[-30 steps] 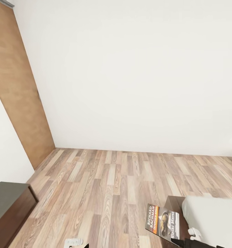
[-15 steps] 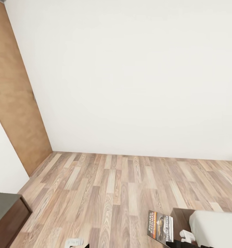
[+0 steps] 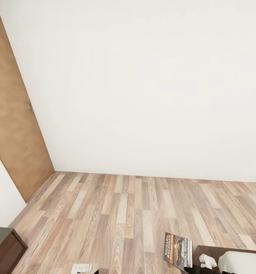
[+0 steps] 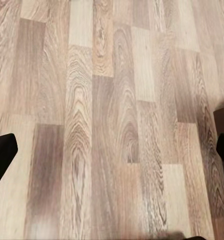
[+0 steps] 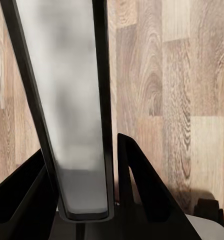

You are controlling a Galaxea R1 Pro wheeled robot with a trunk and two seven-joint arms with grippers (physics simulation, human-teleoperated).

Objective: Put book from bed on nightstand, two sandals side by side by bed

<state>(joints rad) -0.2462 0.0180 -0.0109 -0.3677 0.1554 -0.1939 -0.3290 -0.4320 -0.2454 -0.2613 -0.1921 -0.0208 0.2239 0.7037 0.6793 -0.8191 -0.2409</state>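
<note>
While the thin dark paperback book with white lettering [image 3: 177,249] sits clamped edge-on in the right gripper [image 5: 87,200], low right in the head view above the wood-plank floor [image 3: 124,205], it isn't on a nightstand yet, and the sandals look untouched; left gripper [image 4: 112,150] spread open, empty
</note>
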